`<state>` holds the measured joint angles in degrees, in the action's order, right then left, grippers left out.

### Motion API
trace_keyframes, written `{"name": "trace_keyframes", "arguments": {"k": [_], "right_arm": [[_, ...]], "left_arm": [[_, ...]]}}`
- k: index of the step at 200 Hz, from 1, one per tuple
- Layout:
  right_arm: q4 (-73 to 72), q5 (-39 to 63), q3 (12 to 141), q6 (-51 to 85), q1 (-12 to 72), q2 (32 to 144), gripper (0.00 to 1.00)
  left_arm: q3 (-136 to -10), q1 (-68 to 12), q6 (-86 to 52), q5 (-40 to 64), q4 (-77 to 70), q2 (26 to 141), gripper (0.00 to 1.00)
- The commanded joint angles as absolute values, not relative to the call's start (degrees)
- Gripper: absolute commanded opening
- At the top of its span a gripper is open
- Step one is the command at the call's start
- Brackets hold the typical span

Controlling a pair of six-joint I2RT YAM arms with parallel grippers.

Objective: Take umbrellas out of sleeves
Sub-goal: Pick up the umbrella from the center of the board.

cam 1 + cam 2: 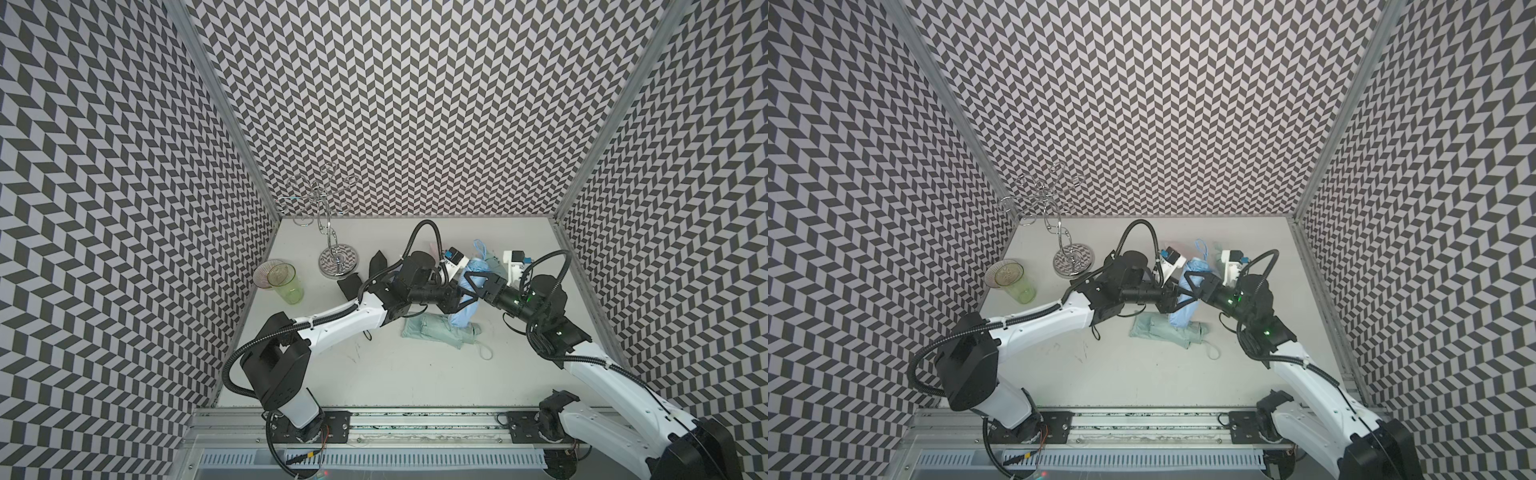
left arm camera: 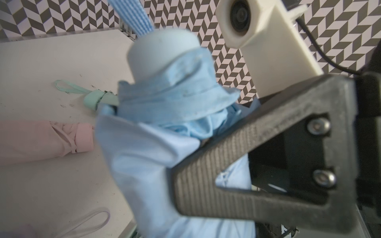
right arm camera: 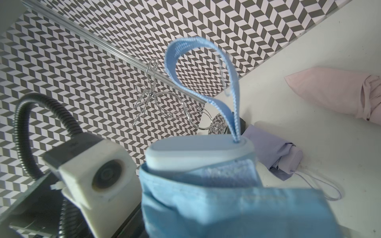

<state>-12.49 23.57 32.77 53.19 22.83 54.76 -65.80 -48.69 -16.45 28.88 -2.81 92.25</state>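
The light blue compact umbrella (image 2: 162,59), its rounded handle and woven wrist loop (image 3: 206,68) poking from crumpled light blue canopy fabric, stands tilted at 2 o'clock from the tabletop (image 1: 374,365) centre, between the left hand (image 1: 454,300) and the right hand (image 1: 473,286). I cannot tell whether either is clenched.

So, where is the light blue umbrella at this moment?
In both top views the light blue umbrella stands tilted just right of the table's centre, where the left arm and right arm meet, its lower end over the mint green umbrella.
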Motion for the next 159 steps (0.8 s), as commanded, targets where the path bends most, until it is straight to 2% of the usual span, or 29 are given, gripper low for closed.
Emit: {"name": "trace_keyframes", "arguments": {"k": [1,17,37,58,76,109,136,159], "right_arm": [[-19.78,24.26,33.34,54.30,23.25,53.27,0.60],[-19.75,24.00,33.40,53.56,23.29,53.17,0.70],[-19.34,23.56,33.17,52.61,23.29,53.09,0.78],[-20.26,23.17,32.75,51.47,23.20,52.88,0.91],[-16.85,23.07,34.10,47.32,21.95,52.03,0.98],[-10.25,37.81,37.83,36.13,14.66,54.07,0.98],[-16.74,56.13,36.83,35.40,9.99,56.95,0.96],[-25.30,65.22,35.27,38.09,10.28,59.31,0.95]], "left_arm": [[-67.39,-48.00,-15.85,32.60,-0.79,93.42,0.35],[-67.33,-46.81,-15.63,36.13,-0.08,93.76,0.27],[-66.61,-44.58,-15.70,42.01,0.00,93.78,0.26],[-65.04,-41.88,-15.68,47.92,-0.27,92.71,0.26],[-63.71,-38.96,-16.25,54.25,-0.49,91.82,0.26],[-61.01,-35.40,-20.52,64.21,-3.72,88.61,0.27],[-60.97,-34.28,-22.33,71.00,-3.79,86.87,0.27],[-61.46,-34.01,-22.40,74.43,-1.93,85.84,0.27]]}}
